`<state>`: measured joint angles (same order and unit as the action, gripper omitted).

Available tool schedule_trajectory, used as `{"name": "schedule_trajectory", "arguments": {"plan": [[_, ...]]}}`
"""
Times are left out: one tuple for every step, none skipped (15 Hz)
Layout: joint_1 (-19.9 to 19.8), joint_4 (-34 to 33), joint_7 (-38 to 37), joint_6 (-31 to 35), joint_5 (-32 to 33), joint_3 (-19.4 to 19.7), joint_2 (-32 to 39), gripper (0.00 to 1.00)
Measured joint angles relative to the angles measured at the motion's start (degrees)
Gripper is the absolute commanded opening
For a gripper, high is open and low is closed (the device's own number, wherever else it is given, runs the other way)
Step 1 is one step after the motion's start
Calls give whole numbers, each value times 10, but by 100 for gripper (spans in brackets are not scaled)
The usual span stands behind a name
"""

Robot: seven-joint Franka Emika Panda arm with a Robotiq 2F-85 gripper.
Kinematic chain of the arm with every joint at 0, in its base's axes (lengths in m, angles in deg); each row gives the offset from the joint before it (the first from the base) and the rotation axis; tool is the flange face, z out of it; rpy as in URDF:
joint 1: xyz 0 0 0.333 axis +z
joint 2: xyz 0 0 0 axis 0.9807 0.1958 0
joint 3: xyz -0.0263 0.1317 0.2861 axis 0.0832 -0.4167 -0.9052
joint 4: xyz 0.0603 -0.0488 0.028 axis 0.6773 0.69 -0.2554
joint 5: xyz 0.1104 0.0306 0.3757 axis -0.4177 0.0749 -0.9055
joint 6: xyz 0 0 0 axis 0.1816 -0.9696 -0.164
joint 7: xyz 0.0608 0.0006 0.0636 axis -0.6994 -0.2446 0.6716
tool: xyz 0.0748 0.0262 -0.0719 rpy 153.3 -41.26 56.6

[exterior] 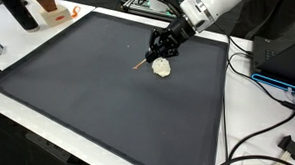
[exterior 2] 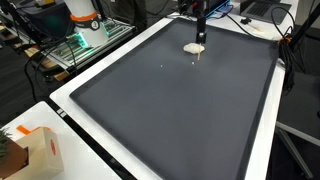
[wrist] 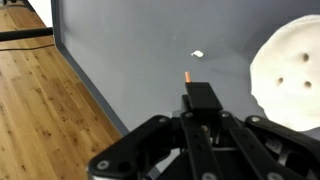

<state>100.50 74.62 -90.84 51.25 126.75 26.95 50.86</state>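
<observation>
Wood-coloured thin stick (wrist: 188, 76) w/ a pinkish tip, pinched in the gripper (wrist: 200, 102). The fingers look pressed together on it; we see no gap in wrist view. The stick pokes out ahead of the gripper, low over the dark grey mat (exterior: 78, 91), near the mat's far end in both exterior views. We can't tell whether the tip touches the mat.

Just beside it lies a white roundish lump (wrist: 288, 75) w/ three small holes, apart from the stick as far as we can tell. A white crumb (wrist: 197, 54) sits a bit further out.

Handling, our est.: the stick is v. light and stiff but thin, so it prob. snaps or pivots if levered sideways. It looks smooth and may slide betw. the pads. Best hold is across the shaft, well back from the tip, as here. The lump looks soft, maybe crumbly; we can't confirm.
</observation>
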Motion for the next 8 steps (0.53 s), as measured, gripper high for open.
{"name": "schedule_trajectory", "arguments": {"plan": [[0, -2, 0, 0, 0, 0, 1, 3], [0, -3, 0, 0, 0, 0, 2, 3], [0, -3, 1, 0, 0, 0, 2, 3], [0, -3, 1, 0, 0, -1, 2, 3], [0, -3, 2, 0, 0, -2, 2, 3], [0, -4, 3, 0, 0, -2, 2, 3], [0, -4, 4, 0, 0, -3, 2, 3], [-1, -4, 5, 1, 0, -4, 2, 3]]}}
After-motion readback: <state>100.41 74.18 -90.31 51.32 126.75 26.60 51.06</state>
